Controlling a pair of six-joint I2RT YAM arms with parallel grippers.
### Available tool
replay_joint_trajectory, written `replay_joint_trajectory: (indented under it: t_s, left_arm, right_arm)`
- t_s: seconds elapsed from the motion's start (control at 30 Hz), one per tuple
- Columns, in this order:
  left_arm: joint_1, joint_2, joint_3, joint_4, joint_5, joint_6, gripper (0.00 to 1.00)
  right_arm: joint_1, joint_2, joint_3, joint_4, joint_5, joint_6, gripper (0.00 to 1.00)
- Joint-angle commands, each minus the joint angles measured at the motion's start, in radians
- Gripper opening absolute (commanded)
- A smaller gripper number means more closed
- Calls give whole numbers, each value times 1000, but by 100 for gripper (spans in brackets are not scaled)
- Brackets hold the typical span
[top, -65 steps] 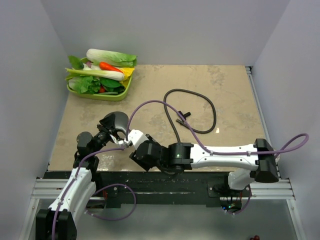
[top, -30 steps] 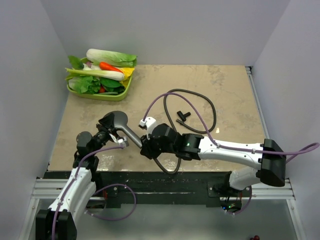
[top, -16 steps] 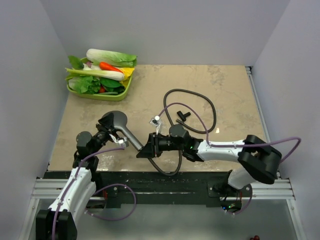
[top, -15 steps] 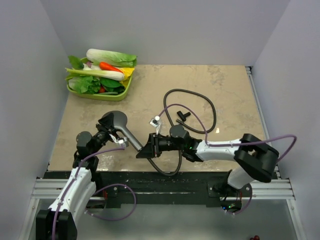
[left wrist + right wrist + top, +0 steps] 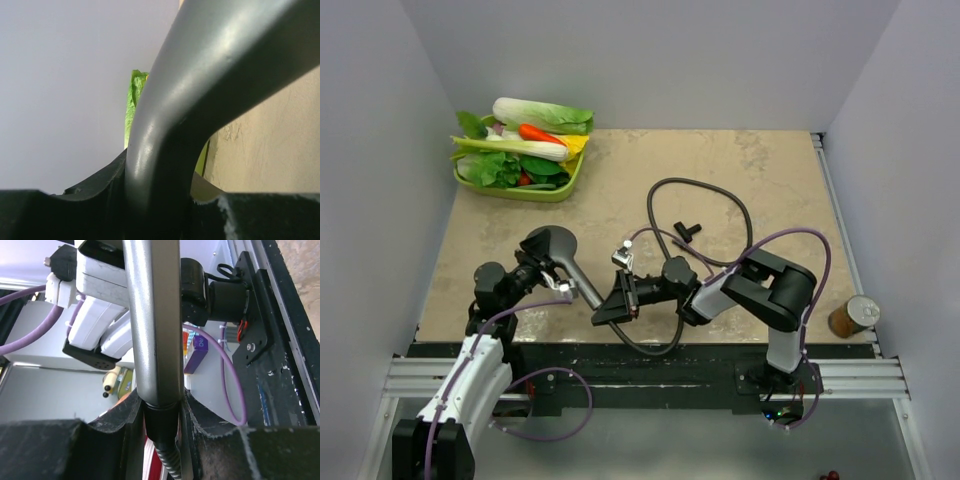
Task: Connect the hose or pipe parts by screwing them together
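Observation:
The dark grey shower head (image 5: 549,244) is held off the table at the near left, its handle (image 5: 582,282) slanting down to the right. My left gripper (image 5: 558,283) is shut on that handle, which fills the left wrist view (image 5: 200,100) between the black fingers (image 5: 60,210). My right gripper (image 5: 611,308) is shut on the hose's black end nut (image 5: 161,422), which sits against the end of the handle (image 5: 152,315). The ribbed hose (image 5: 171,466) leaves the nut, sags toward the near edge (image 5: 655,349) and runs back into a wide loop (image 5: 720,190).
A green tray (image 5: 535,195) piled with vegetables stands at the back left. A small black T-shaped piece (image 5: 686,231) lies inside the hose loop. A brown can (image 5: 853,316) stands near the right front edge. Purple cables (image 5: 790,235) arch over the right arm.
The right arm has folded in and its wrist has turned at the handle's end, uncovering the can at the right. The left arm and shower head have hardly moved.

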Motion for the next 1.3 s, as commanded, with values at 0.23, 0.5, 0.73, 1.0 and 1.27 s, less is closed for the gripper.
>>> replay_joint_trajectory:
  t_s: [0.23,0.5,0.73,1.0,1.27]
  left_arm:
    - [-11,-22,63,148,10,-129,0]
    - [-11,-25,49,152,6,-134,0]
    - [-11,-17,49,172,6,-137,0]
    - [-11,-16,49,169,0,-135,0]
    - [-11,-25,49,163,-2,-135,0]
  right_arm:
    - [-58,-354,274,-1204,152,-1019,99]
    - [26,-527,481,-1682,604,-1210,99]
    - [262,-549,604,-1911,1020,-1264,93]
    - [505,-397,725,-2000,1348,-1250,80]
    - [568,-272,790,-1975,1557,-1272,56]
